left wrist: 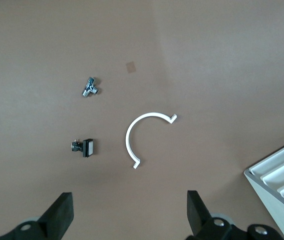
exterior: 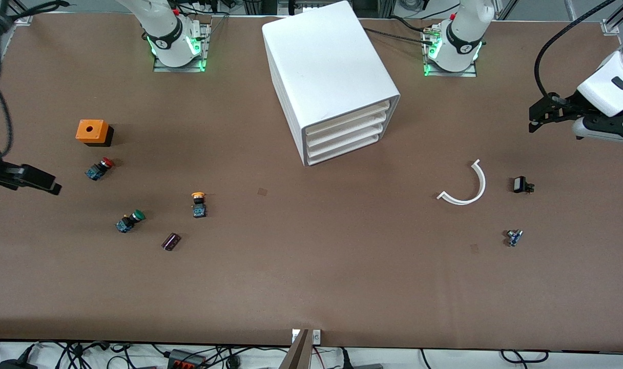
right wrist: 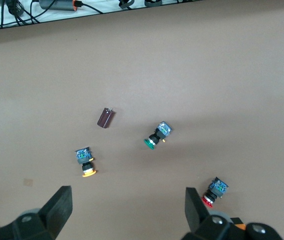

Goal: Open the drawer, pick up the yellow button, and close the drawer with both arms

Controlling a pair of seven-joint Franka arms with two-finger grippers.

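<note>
The white cabinet (exterior: 327,66) stands at the middle of the table between the two bases, and its four drawers (exterior: 345,134) are all shut. A corner of the cabinet also shows in the left wrist view (left wrist: 281,187). The orange-yellow-capped button (exterior: 199,204) lies on the table toward the right arm's end, nearer to the front camera than the cabinet, and shows in the right wrist view (right wrist: 85,163). My right gripper (exterior: 47,183) is open and empty (right wrist: 127,200), over the table at the right arm's end. My left gripper (exterior: 534,119) is open and empty (left wrist: 130,205), over the left arm's end.
Near the button lie a red-capped button (exterior: 99,168), a green-capped button (exterior: 129,221), a dark cylinder (exterior: 171,241) and an orange box (exterior: 92,131). Toward the left arm's end lie a white arc piece (exterior: 465,187), a small black part (exterior: 521,185) and a small metal part (exterior: 514,237).
</note>
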